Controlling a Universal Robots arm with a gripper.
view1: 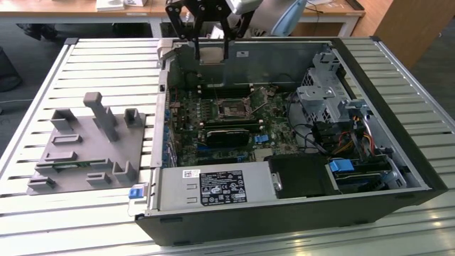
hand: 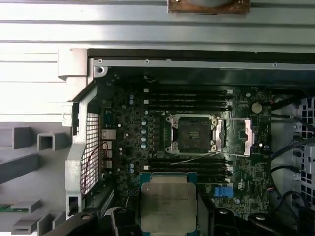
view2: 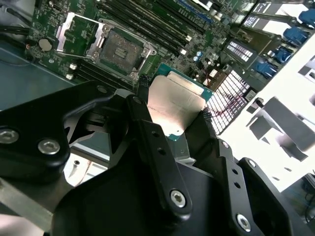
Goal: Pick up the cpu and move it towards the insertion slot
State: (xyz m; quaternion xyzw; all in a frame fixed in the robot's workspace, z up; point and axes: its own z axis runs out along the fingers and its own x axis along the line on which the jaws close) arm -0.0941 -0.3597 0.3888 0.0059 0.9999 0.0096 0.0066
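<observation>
A slatted white metal table carries an open black computer case lying on its side, with the green motherboard exposed inside it. At the near end of the case sits the grey power supply with its label facing up, and toward the exterior view's right stand the metal drive cages with bundled cables and blue clips. On the table to the exterior view's left of the case rests the grey plastic fixture, with upright posts and shallow recesses, well apart from the arm. On the motherboard, a long black card lies just beside the insertion slot, whose metal frame is swung open so that the dark square centre shows in both wrist views; black memory slots run along either side of it. The black gripper hangs above the far wall of the case, its fingers clamped on opposite edges of the cpu. The cpu is held in the air, clear of the board, its silvery top facing the wrist cameras, near the insertion slot but not over it.
</observation>
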